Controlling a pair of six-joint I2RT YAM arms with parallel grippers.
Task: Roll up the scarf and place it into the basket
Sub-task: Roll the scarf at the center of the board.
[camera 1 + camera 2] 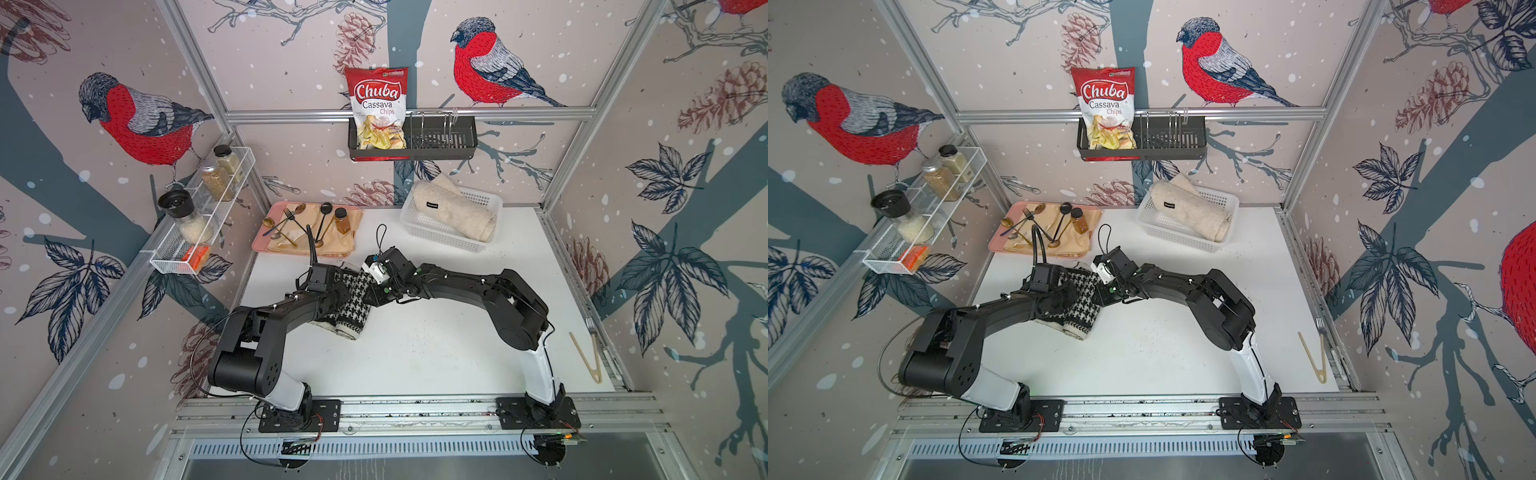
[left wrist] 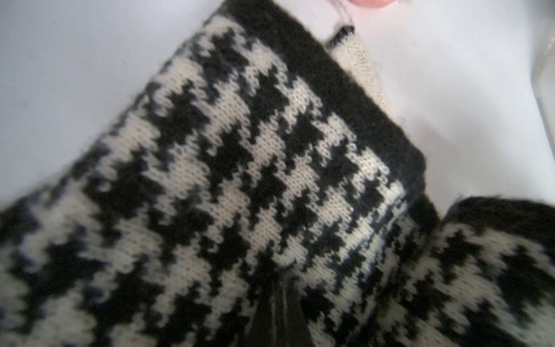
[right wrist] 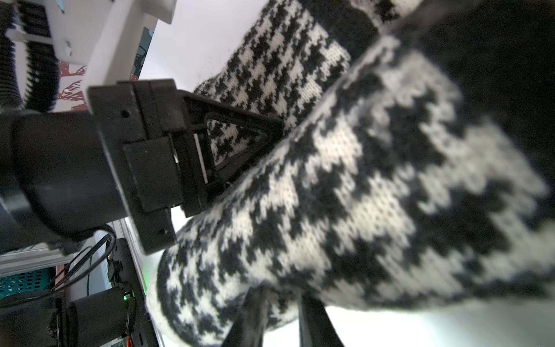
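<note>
Two tools meet on the scarf [image 1: 353, 309], a black-and-white houndstooth knit lying in a thick roll on the white counter [image 1: 436, 353], left of centre and just in front of the pink tray [image 1: 262, 243]. The left tool [image 3: 265, 135] comes in from the roll's left side. Its jaws are pressed together, and in the left wrist view the knit puckers into them, so a fold is pinched. The right tool [image 3: 282, 318] reaches in from the opposite side at the roll's far end. Its two fingers [image 3: 250, 315] stand slightly apart with the scarf's rolled edge between them, not yet gripping it.

The basket [image 1: 440, 240] sits at the back right of the counter, well apart from the scarf. A cream roll [image 1: 457, 208] of cloth lies in it, slanting over the far rim.
</note>
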